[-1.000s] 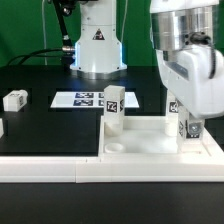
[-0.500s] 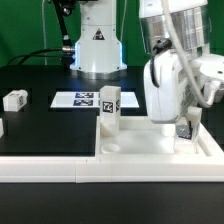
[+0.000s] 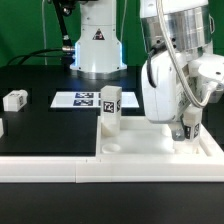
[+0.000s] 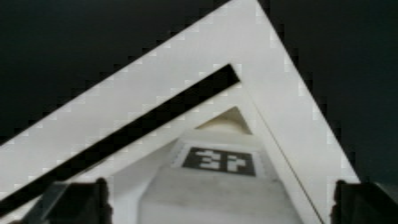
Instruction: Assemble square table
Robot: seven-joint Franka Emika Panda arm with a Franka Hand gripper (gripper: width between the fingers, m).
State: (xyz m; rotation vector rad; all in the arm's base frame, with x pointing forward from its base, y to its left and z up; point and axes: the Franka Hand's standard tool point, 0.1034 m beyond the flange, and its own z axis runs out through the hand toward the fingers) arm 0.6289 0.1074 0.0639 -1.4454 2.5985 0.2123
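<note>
The square table's white slab (image 3: 150, 148) lies at the front right of the black table. One tagged white leg (image 3: 110, 108) stands upright at its back-left corner. A second tagged leg (image 3: 188, 128) stands at the slab's right side, directly under my gripper (image 3: 186, 122). In the wrist view the leg's tag (image 4: 221, 158) faces the camera above the slab (image 4: 267, 90). My gripper (image 4: 222, 203) straddles the leg, its dark fingers (image 4: 80, 202) standing wide apart, open. A third loose leg (image 3: 14, 100) lies far to the exterior view's left.
The marker board (image 3: 85, 99) lies flat behind the slab. A long white rail (image 3: 50, 167) runs along the front edge. The arm's white base (image 3: 97, 45) stands at the back, with cables beside it.
My hand has turned about its own axis over the right leg. The slab with the upright leg has shifted a little to the exterior view's left.
</note>
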